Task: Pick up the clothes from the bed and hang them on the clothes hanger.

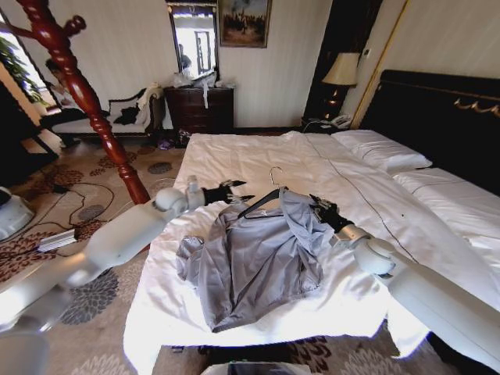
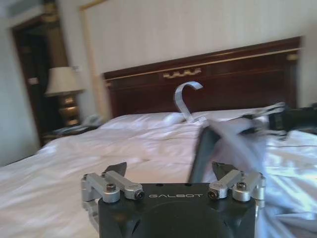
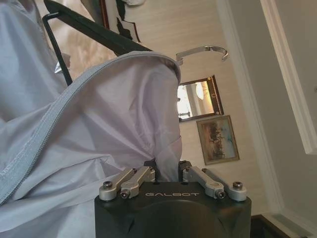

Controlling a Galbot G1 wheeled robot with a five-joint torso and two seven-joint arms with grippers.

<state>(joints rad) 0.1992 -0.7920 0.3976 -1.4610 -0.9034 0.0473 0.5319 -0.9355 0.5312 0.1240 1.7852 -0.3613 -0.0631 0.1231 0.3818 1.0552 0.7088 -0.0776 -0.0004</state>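
Observation:
The grey-blue clothes (image 1: 258,258) lie spread on the bed (image 1: 234,156) near its foot, one shoulder lifted. The black clothes hanger (image 1: 262,201) with its silver hook (image 1: 274,175) sits inside the collar. My left gripper (image 1: 238,191) is open at the hanger's left end; in the left wrist view the hanger's arm (image 2: 200,153) runs between the spread fingers of the gripper (image 2: 171,171), with the hook (image 2: 185,99) beyond. My right gripper (image 1: 320,207) is shut on the clothes' shoulder fabric, as the right wrist view shows (image 3: 167,166), at the hanger's right end.
A reddish-brown wooden coat stand (image 1: 78,86) rises left of the bed. Behind are a dark dresser (image 1: 201,108) with a mirror, a lamp (image 1: 341,70) and the black headboard (image 1: 437,109) with pillows (image 1: 383,148). Cables (image 1: 70,211) lie on the patterned carpet.

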